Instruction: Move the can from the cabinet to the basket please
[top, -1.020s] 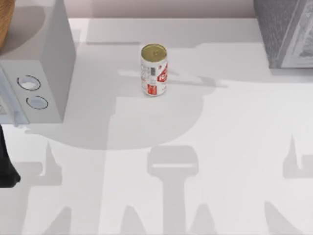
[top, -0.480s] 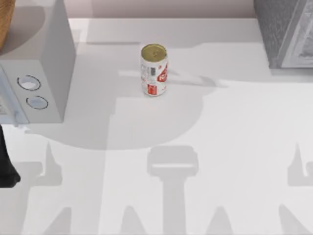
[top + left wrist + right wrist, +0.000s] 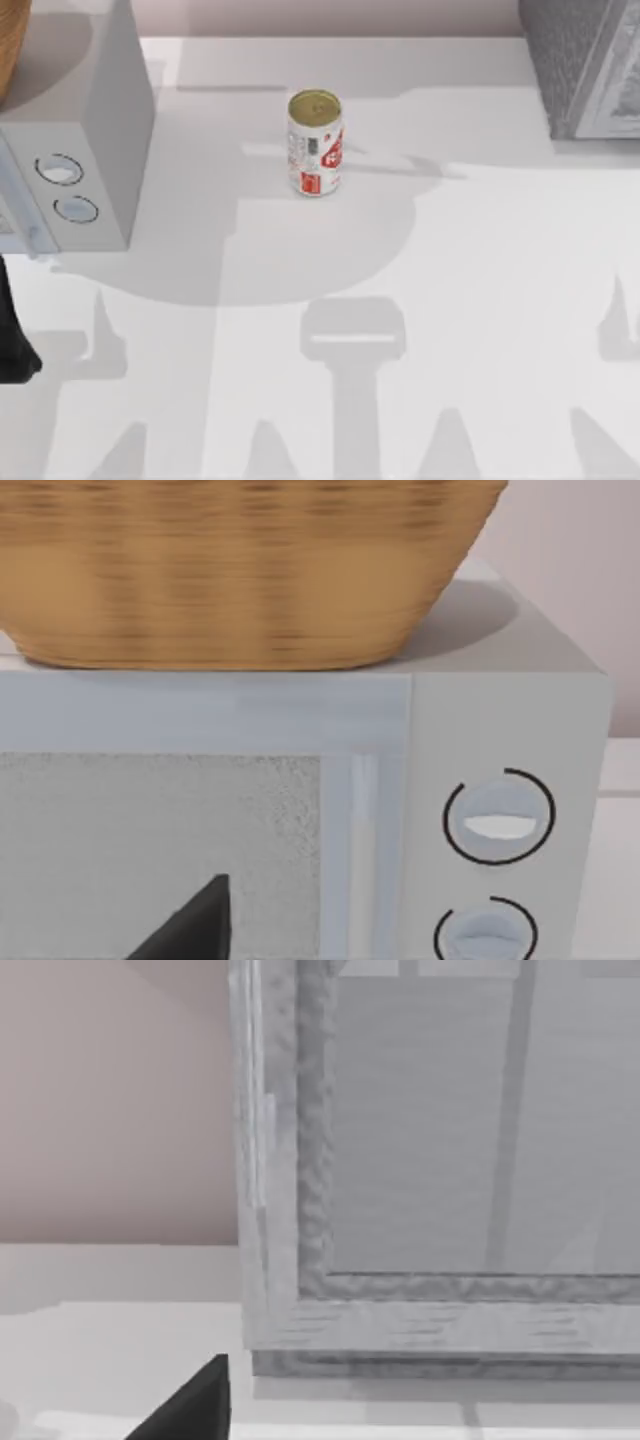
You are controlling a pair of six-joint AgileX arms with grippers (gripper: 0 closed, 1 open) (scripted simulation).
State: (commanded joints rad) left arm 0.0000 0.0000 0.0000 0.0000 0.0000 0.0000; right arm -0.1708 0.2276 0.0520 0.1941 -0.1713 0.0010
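Note:
The can [image 3: 315, 143], white with red marks and a dull gold top, stands upright on the white table, back of centre, with nothing touching it. The dark grey speckled cabinet [image 3: 575, 60] sits at the back right; its paler framed front [image 3: 450, 1160] is close in the right wrist view. The tan woven basket [image 3: 8, 45] rests on the pale grey box at the back left, and its wall [image 3: 240, 570] is seen in the left wrist view. A dark tip of my left gripper [image 3: 190, 930] faces that box. A dark tip of my right gripper [image 3: 190, 1405] faces the cabinet.
The pale grey box with two round dials [image 3: 85, 150] stands at the left, well apart from the can. A black part of my left arm [image 3: 12, 345] lies at the left edge. Arm shadows fall across the front of the table [image 3: 480, 260].
The arm shadow at the table's right edge has slid a little to the right. The can, the box and the cabinet have not moved.

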